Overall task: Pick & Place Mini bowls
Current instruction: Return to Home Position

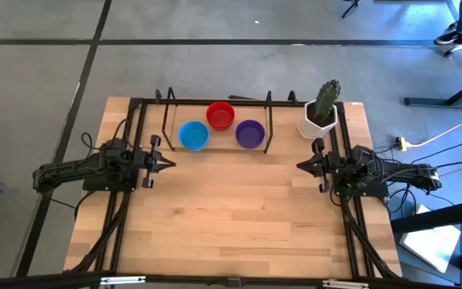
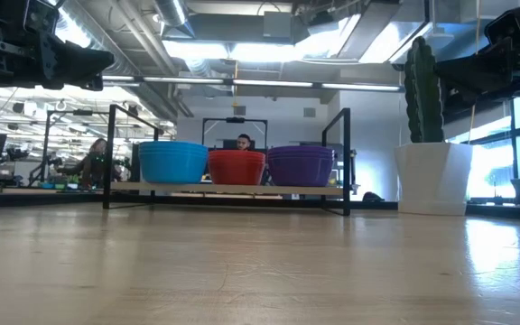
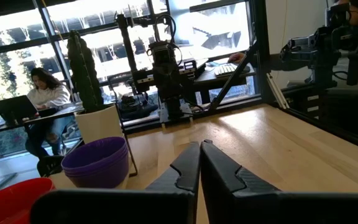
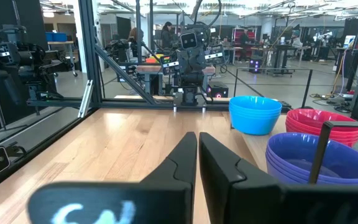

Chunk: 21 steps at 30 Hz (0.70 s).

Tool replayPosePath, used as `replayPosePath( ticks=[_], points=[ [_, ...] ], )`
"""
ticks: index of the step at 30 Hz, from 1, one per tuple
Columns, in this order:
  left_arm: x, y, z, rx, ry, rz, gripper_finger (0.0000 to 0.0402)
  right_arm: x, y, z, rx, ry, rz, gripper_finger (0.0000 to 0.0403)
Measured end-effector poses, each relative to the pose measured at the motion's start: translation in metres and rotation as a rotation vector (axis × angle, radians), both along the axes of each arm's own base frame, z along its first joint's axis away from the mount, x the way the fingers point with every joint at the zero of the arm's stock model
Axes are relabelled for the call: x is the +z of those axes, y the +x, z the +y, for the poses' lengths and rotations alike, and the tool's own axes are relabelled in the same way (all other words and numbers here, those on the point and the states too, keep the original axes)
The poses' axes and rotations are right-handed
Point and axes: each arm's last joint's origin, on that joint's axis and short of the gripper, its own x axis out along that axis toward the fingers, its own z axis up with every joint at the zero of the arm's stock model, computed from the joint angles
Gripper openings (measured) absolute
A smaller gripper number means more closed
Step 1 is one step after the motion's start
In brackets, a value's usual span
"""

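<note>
Plastic is where the job rests: the mini bowls sit nested in three stacks on the shelf (image 2: 224, 189). The blue stack (image 1: 193, 135) is at one end and the purple stack (image 1: 249, 133) at the other. The red stack (image 1: 220, 115) stands between them, toward the shelf's back rail. No bowl shows anywhere off the shelf, so the placing looks finished and the arms appear already drawn back.

The left gripper (image 1: 169, 163) hangs just off the shelf's blue end, on its front side. Its fingers (image 3: 185, 167) are pressed together with nothing between them. The right gripper (image 1: 300, 166) waits off the purple end, farther from the shelf, its fingers (image 4: 182, 158) likewise closed and empty.

The likeliest trouble would be a sideways swing by the left arm. Its tip is near the shelf's corner post, and a clip there could jolt the light frame and slide the stacks, which seem to nest loosely. The right arm's hazard is the white cactus pot (image 1: 319, 122), which stands beside the shelf's purple end and close to that arm's wrist. A turn toward it might tip it.

Open room lies in front of the shelf, where the table (image 1: 231, 217) is bare wood between both arms, out to its front edge. Behind the shelf the table's edge comes almost at once, so a rearward push could carry things off.
</note>
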Motion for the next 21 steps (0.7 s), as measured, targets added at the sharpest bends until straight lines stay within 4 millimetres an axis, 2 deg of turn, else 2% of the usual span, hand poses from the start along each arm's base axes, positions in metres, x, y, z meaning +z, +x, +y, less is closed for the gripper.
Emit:
replayPosePath(
  ticks=[21],
  points=[
    [-0.0001, 0.0, 0.0, 0.0, 0.0, 0.001, 0.0007, 0.0001, 0.0, 0.0, 0.0, 0.0, 0.0, 0.0021]
  ],
)
